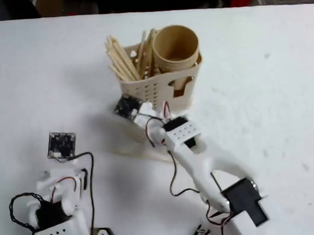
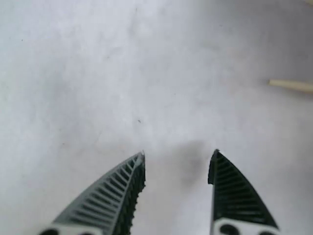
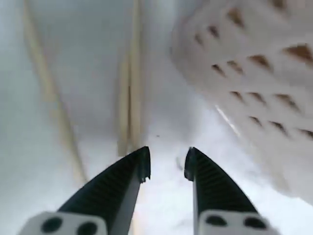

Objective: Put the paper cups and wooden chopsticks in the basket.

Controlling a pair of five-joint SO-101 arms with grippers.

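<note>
- Now our open right gripper (image 3: 167, 152) is hanging by chopsticks (image 3: 129, 98), six o'clock from the basket (image 1: 155, 91).
- We are aiming low at their middle; left gripper (image 2: 178, 154) open too.

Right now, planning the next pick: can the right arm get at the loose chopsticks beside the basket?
Probably yes: its open pincer sits just short of the chopsticks, nothing between; the basket stands aside.
</note>
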